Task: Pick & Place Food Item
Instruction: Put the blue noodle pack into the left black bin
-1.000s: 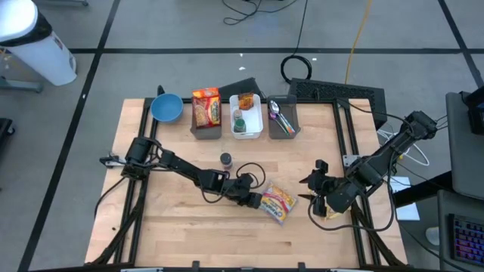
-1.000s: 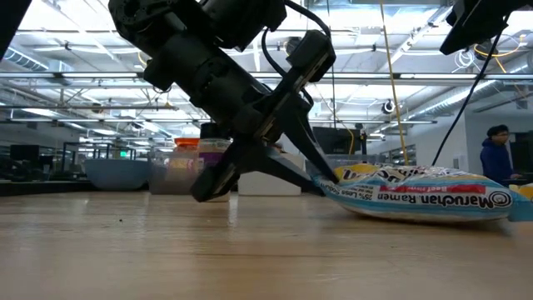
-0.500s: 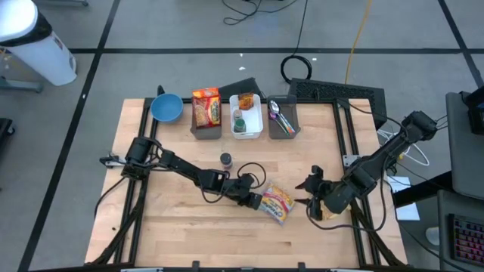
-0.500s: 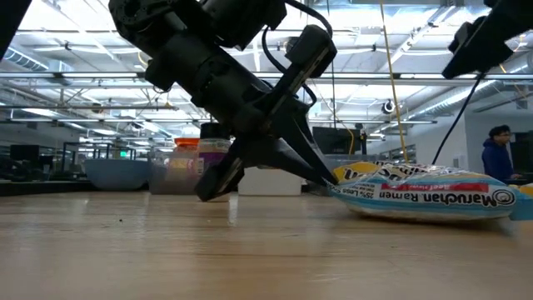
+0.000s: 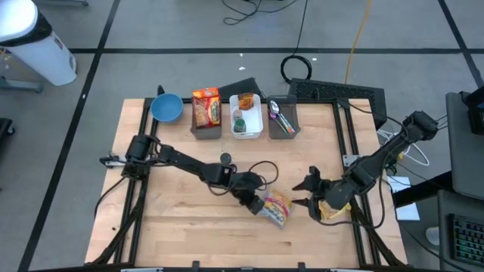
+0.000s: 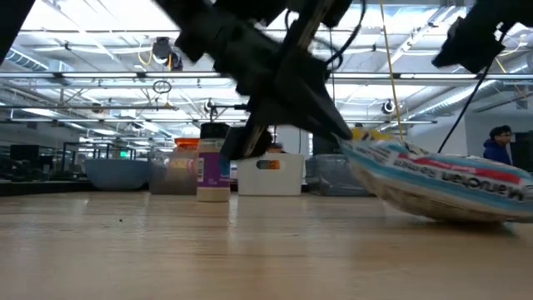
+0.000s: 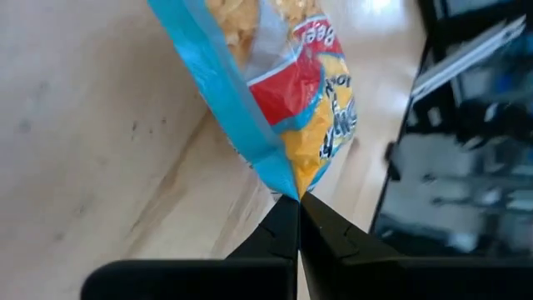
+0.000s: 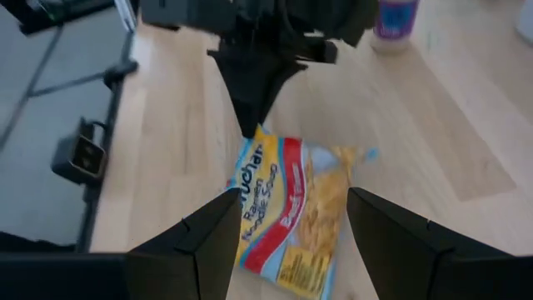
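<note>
Ramen packet [image 5: 277,207], crinkly plastic, corner pinched by left fingers [image 7: 283,242]; right fingers [image 8: 391,225] apart nearby.

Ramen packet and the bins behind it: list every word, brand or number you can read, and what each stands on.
"Maruchan Ramen", upside down in the low view, on the ramen packet held by the left gripper.
"...uchan Ramen Noodle Soup", right wrist view, same packet; flavour line blurred.
Orange packet in its bin: print too small.
Spice jar label: blurred.

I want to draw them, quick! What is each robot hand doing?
Left end effector: shut on the blue, red and yellow plastic ramen packet.
Right end effector: open, holding nothing.
</note>
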Robot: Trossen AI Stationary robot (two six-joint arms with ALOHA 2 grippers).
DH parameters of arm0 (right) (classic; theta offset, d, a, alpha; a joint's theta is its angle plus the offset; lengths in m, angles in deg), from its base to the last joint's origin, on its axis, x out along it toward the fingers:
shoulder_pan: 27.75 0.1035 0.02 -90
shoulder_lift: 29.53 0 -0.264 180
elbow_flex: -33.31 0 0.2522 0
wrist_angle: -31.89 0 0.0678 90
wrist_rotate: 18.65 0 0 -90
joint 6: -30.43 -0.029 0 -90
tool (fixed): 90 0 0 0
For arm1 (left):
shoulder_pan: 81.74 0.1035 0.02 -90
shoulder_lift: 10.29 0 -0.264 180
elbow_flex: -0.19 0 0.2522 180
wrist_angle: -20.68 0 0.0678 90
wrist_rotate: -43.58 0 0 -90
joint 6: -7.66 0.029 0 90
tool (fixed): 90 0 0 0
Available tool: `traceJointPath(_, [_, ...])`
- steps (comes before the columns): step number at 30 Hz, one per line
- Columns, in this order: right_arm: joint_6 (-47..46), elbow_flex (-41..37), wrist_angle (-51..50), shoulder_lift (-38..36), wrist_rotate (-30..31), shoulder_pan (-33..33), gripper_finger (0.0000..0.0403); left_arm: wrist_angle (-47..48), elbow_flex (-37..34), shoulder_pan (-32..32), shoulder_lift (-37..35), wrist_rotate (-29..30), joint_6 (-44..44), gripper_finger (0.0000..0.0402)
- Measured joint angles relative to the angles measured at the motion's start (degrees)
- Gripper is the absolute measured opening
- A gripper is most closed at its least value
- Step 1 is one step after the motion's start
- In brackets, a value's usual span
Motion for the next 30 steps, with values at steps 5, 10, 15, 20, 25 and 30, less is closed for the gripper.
traceJointPath(5, [2.7, 0.0, 2.6, -3.2, 0.0, -1.6, 0.0212, 21.4, 11.3, 1.1, -0.1, -0.5, 12.2, 0.0004])
traceJointPath(10, [4.1, 0.0, 3.4, -7.0, -0.1, -3.0, 0.0212, 38.7, 22.4, 2.4, -0.1, 3.3, 22.7, 0.0004])
traceJointPath(15, [5.7, 0.0, 3.4, -9.7, 0.0, -3.9, 0.0212, 51.0, 33.2, 3.3, -0.1, 8.7, 30.5, 0.0003])
traceJointPath(20, [6.5, 0.0, 3.5, -10.8, 0.0, -5.3, 0.0212, 59.9, 43.2, 3.4, -0.2, 14.6, 36.8, 0.0002])
traceJointPath(25, [9.8, 0.0, 8.2, -10.8, -1.4, -7.5, 0.0212, 65.0, 50.1, 3.4, -0.1, 17.5, 40.1, 0.0002])
traceJointPath(30, [15.5, 0.0, 14.3, -10.9, -5.0, -10.8, 0.0212, 68.8, 54.1, 3.4, -0.1, 18.9, 41.1, 0.0002])
